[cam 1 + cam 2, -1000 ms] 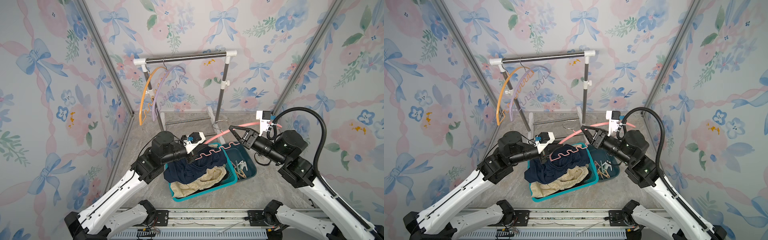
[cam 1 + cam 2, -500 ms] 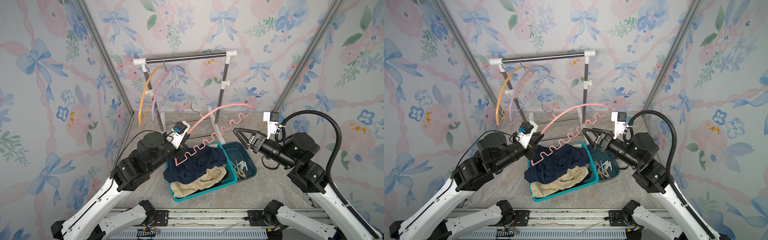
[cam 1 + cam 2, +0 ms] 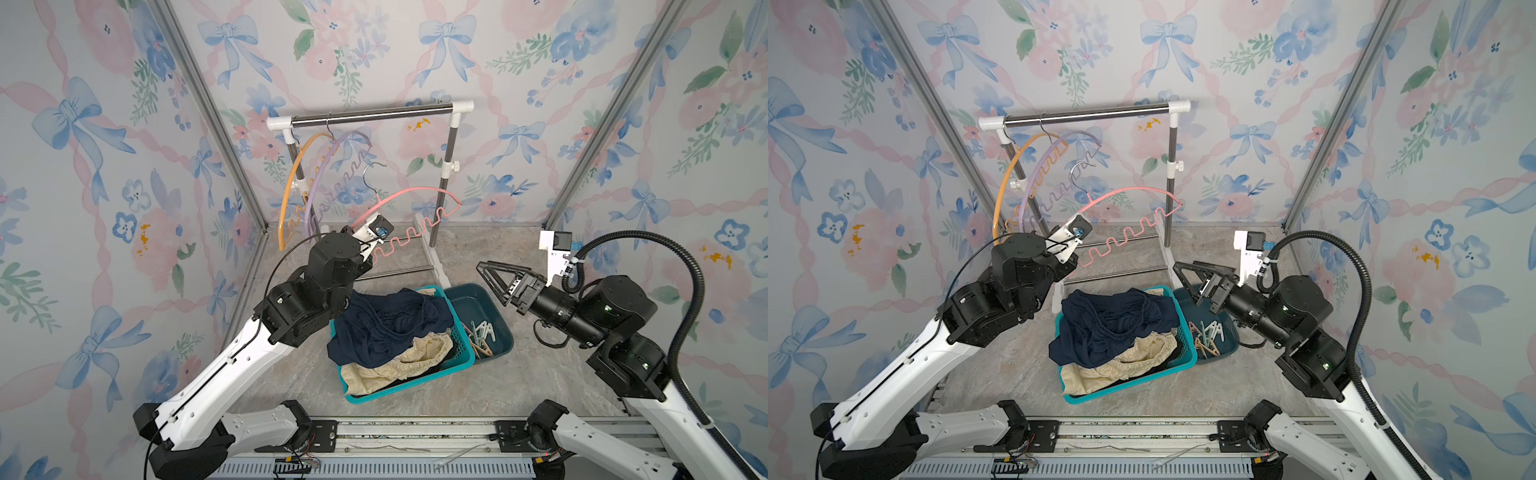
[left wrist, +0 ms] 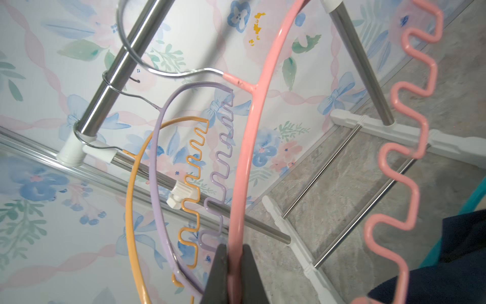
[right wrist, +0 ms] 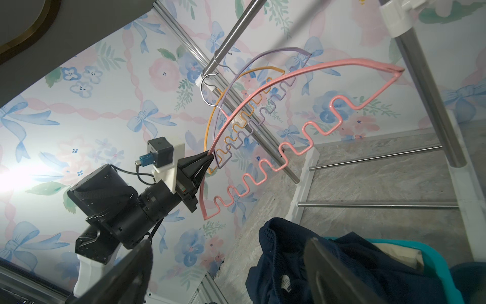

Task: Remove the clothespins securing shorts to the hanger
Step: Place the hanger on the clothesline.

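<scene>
A bare pink hanger with no shorts or clothespins on it is held in the air in front of the rack. My left gripper is shut on its curved top bar near one end. Its wire hook is close to the rack bar. Navy shorts lie on top of cream shorts in the teal basket. Several clothespins lie in the dark teal bin. My right gripper is open and holds nothing; it hangs above that bin.
The rack's steel bar carries an orange hanger and a purple hanger at its left end, both bare. The rack's white feet stand just behind the basket. Walls close in on both sides.
My left gripper has carried the pink hanger up and back, away from the basket and towards the rack. My right gripper has opened wide and drawn back to the right.
</scene>
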